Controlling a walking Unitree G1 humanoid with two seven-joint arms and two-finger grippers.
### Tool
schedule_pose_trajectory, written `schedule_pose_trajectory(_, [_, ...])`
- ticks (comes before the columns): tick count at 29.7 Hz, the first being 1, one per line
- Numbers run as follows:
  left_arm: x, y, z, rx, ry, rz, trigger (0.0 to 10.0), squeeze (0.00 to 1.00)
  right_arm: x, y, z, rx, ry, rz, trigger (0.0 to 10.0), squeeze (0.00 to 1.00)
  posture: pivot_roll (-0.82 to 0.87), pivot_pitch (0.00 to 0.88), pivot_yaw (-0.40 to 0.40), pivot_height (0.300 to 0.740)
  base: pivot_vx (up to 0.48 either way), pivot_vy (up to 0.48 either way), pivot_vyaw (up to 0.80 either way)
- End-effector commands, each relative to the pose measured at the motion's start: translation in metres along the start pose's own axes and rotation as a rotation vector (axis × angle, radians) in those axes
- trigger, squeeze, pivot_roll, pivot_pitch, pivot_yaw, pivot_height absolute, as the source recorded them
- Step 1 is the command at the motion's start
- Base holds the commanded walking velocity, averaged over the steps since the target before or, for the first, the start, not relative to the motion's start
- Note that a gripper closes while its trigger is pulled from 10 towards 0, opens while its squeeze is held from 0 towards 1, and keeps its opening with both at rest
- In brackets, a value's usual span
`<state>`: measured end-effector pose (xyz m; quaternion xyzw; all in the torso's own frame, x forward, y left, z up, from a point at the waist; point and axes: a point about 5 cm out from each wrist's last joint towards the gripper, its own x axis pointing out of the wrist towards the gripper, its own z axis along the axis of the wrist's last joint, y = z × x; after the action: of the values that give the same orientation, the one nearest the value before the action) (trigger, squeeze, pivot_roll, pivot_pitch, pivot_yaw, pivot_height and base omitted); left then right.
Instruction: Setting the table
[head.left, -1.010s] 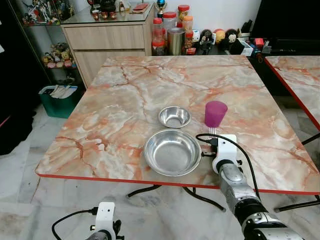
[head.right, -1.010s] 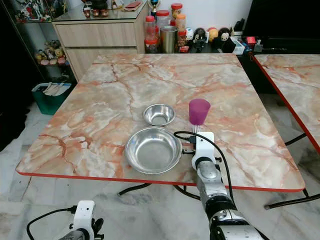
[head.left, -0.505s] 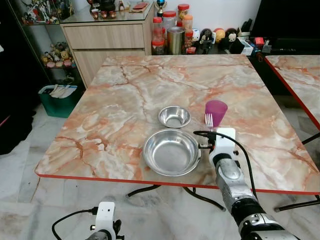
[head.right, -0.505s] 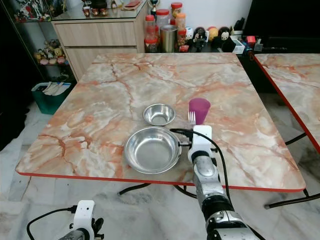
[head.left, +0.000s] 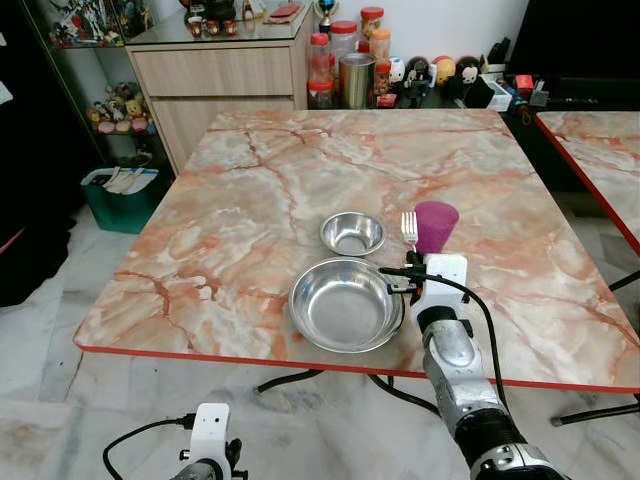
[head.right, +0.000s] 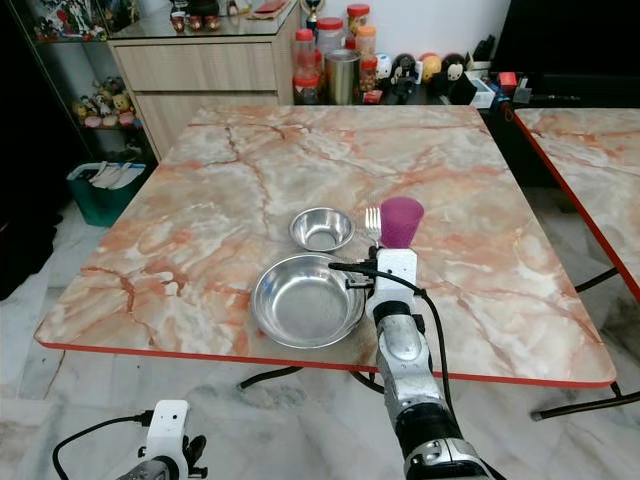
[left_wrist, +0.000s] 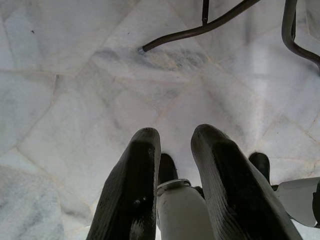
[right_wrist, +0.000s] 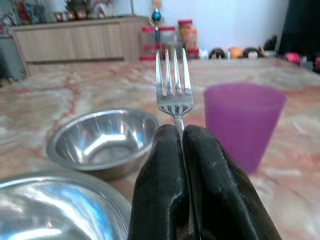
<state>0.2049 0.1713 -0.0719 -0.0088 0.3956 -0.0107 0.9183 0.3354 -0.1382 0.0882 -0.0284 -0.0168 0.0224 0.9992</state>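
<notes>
Right tool (right_wrist: 181, 131) clamped low on fork (right_wrist: 173, 89) neck; stiff, light, slick steel, likely to pivot; left tool (left_wrist: 175, 145) apart.

The fork (right_wrist: 173, 89) has its handle hidden between the right gripper's (right_wrist: 181, 137) fingers (only the tines show). The large bowl (right_wrist: 55, 207) is cut off by the frame's edge.

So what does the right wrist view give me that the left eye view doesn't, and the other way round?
Right wrist view: close up, the right gripper is shut on the fork, tines pointing up.

Left eye view: the whole marble table, the cabinet with jars behind it, and the left gripper hanging low over the floor.

Both: the fork, purple cup, small bowl and large bowl.
</notes>
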Motion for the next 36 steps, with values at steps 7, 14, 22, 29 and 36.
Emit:
schedule_pose_trajectory(7, [0.000, 0.002, 0.003, 0.021, -0.015, 0.016, 10.0, 0.00, 0.007, 0.005, 0.023, 0.004, -0.109, 0.023, 10.0, 0.00, -0.01, 0.000, 0.032, 0.740, 0.000, -0.237, 0.00])
schedule_pose_trajectory(14, [0.001, 0.000, 0.004, 0.014, -0.017, 0.015, 10.0, 0.00, 0.011, 0.007, 0.036, -0.039, -0.156, 0.036, 10.0, 0.00, -0.01, 0.000, 0.024, 0.740, 0.000, -0.449, 0.00])
schedule_pose_trajectory(22, [0.001, -0.001, 0.004, 0.007, -0.018, 0.014, 10.0, 0.00, 0.015, 0.015, 0.063, -0.023, -0.263, 0.067, 10.0, 0.00, -0.02, 0.000, 0.019, 0.740, 0.000, -0.450, 0.00])
schedule_pose_trajectory(29, [0.001, -0.001, 0.004, 0.009, -0.019, 0.013, 10.0, 0.00, 0.014, 0.014, 0.060, -0.033, -0.251, 0.071, 10.0, 0.00, -0.02, 0.000, 0.021, 0.740, 0.000, -0.450, 0.00])
schedule_pose_trajectory(36, [0.001, -0.002, 0.003, 0.013, -0.016, 0.010, 10.0, 0.00, 0.013, 0.013, 0.057, -0.038, -0.236, 0.071, 10.0, 0.00, -0.03, 0.000, 0.022, 0.740, 0.000, -0.446, 0.00])
